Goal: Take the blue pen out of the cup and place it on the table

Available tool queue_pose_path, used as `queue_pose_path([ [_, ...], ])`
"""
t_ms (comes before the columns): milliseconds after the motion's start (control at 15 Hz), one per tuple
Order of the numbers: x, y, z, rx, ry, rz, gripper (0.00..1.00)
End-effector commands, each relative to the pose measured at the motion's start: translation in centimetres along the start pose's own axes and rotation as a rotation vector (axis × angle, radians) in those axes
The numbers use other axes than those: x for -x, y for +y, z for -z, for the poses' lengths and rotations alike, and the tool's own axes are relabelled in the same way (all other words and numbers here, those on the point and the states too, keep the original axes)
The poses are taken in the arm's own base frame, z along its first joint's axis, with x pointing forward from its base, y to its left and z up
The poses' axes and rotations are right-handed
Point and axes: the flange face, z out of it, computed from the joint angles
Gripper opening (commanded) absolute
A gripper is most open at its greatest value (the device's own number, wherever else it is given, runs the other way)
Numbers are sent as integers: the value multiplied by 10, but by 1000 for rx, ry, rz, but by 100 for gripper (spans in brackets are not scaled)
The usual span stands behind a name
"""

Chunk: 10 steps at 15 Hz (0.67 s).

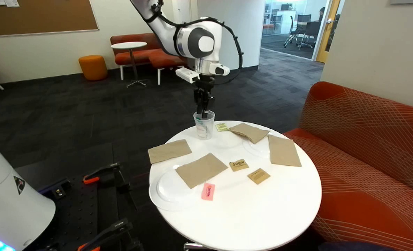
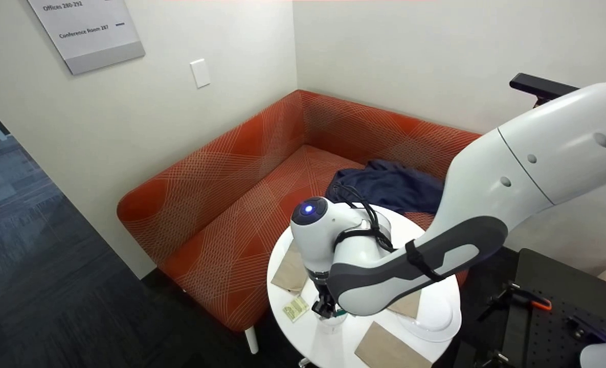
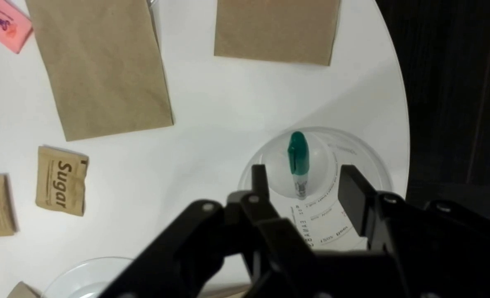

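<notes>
ok, looks like the reach-in step: my hand (image 3: 303,182) hangs at the mouth of the clear plastic cup (image 1: 205,131), fingers (image 3: 354,200) standing well apart, nothing pinched between them. the job says blue pen, but what i see down there reads as a green-capped marker (image 3: 299,155), cap end up, slanting inside the cup so the cap lies close to the rim. so it's in, not out, and the cup stands upright on the desk (image 1: 258,212).

in the wrist view the marker lines up with my gap, while the cap sits a touch ahead of my fingertips. that calls, i'd judge, for a small slide toward the cap, maybe a bit more depth, one finger each side, then a squeeze. whether my fingertips are below the rim, i can't tell.

mind that wall: the cup looks light, and a finger catching it could tip it. with a firm pinch, the move is straight up until the lower end clears the rim, then across and down onto the desk, say past the sugar packet (image 1: 238,165) and the pink sweetener packet (image 1: 208,191).
</notes>
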Motion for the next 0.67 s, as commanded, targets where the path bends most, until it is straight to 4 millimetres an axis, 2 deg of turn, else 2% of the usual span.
queue_pose_path([
  [0,-6,-2,0,5,-24,-2,49],
  [600,-10,-3,-14,2,-52,7,47],
])
